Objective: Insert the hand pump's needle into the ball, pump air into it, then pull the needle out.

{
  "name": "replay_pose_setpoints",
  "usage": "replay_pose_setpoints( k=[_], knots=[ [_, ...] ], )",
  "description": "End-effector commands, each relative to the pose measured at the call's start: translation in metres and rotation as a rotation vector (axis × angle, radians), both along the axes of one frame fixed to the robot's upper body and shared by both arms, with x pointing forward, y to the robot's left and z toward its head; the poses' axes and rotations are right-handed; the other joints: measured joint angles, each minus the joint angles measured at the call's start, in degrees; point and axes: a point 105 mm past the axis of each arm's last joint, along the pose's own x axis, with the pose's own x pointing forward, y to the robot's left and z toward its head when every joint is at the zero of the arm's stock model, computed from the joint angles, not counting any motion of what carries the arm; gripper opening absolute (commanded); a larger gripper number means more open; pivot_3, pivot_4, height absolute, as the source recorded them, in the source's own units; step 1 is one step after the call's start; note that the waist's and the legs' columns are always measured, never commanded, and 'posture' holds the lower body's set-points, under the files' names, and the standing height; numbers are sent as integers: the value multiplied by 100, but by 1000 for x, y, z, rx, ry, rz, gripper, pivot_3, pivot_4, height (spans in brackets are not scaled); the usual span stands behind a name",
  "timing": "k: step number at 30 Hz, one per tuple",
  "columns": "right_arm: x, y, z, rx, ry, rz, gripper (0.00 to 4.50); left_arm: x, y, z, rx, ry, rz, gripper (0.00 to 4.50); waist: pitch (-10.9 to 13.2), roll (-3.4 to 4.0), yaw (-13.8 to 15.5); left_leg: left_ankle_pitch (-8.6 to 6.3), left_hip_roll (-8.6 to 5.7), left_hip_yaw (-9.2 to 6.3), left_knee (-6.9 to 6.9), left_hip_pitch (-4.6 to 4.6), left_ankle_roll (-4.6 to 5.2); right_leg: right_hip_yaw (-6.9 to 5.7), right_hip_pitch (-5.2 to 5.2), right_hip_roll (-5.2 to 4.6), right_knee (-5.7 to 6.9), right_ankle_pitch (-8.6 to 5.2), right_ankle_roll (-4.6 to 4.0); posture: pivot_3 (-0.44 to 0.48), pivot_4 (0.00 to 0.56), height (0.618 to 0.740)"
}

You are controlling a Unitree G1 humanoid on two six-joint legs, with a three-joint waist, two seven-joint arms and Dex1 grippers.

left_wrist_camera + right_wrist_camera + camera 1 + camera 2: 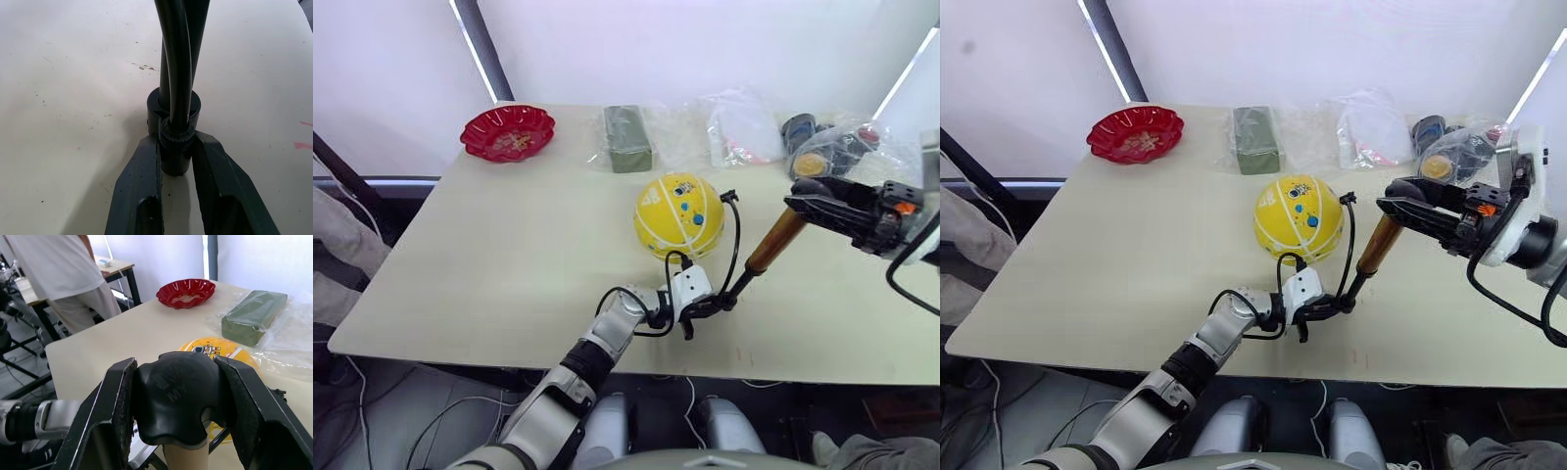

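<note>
The hand pump [771, 244] slants over the table [489, 264] just right of the ball [677, 215], its black base cap clamped between the left gripper [177, 147] fingers and its T-handle squeezed tight in the right gripper [176, 396].

Red bowl [507, 132] — green block [626, 138]

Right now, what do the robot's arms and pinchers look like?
The left arm is silver-grey and black, with a white wrist block and looping black cables. The right arm is white and black, with orange marks and a black cable. The left gripper and right gripper have black fingers.
</note>
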Motion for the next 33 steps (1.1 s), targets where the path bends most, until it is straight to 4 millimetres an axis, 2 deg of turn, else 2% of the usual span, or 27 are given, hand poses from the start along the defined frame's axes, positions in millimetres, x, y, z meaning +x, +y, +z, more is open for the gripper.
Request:
replay_pose_setpoints(
  k=[1, 3, 7, 10, 12, 14, 21, 29, 31, 33],
  knots=[
    [4, -2, -7, -15, -39, -61, 1974, -10, 21, -35, 102, 112, 34, 364, -1, -1, 1, 0, 0, 0, 0, 0, 0, 0, 0, 3, 0, 0, 0, 0, 150, 740],
    [8, 8, -41, -29, 28, -59, 1974, -10, 21, -35, 103, 111, 35, 364, -26, -40, -3, 0, 1, -2, -3, 3, 0, -1, 1, 21, 0, 0, 0, 0, 150, 740],
    [7, 21, -106, -114, 129, -33, 1974, -10, 24, -35, 103, 111, 40, 364, -40, -48, -33, -1, 10, 4, -3, 22, 1, 8, 12, 31, 4, -1, -1, 0, 150, 740],
    [8, 23, -136, -113, 173, -28, 1974, -10, 25, -34, 102, 110, 44, 364, -55, -62, -67, -1, 13, 8, -4, 32, 1, 12, 14, 30, 4, -1, -1, 0, 150, 740],
    [11, 22, -143, -104, 174, -39, 1974, -10, 25, -34, 102, 110, 47, 364, -57, -58, -88, -1, 13, 9, -3, 35, 1, 12, 16, 29, 4, -1, -1, 0, 150, 740],
    [13, 20, -130, -81, 130, -43, 1974, -10, 26, -34, 103, 109, 49, 364, -58, -52, -96, -1, 13, 9, -3, 36, 1, 12, 17, 29, 4, -1, -2, 0, 150, 740],
    [17, 8, -63, -33, -44, -66, 1974, -11, 26, -35, 102, 112, 46, 364, -44, -27, -89, -1, 9, 6, -6, 22, 1, 10, 10, 6, 4, -1, -2, 0, 150, 740],
    [-3, -7, 24, 0, -214, -54, 1974, -12, 25, -36, 102, 115, 35, 364, -1, -1, -67, -1, 2, 7, -5, 7, 1, 7, 0, -2, 1, 0, 0, 0, 150, 740],
    [-9, -6, 35, -4, -224, -38, 1974, -12, 25, -36, 101, 116, 35, 364, 5, 2, -65, -1, 1, 11, -5, 6, 1, 11, -1, -4, 1, 0, 0, 0, 150, 740],
    [-7, -5, 27, -17, -183, -36, 1974, -12, 24, -36, 99, 117, 35, 364, 9, -4, -51, -1, 2, 7, -6, 6, 1, 8, -1, -1, 1, 0, -1, 0, 150, 740]
  ],
)
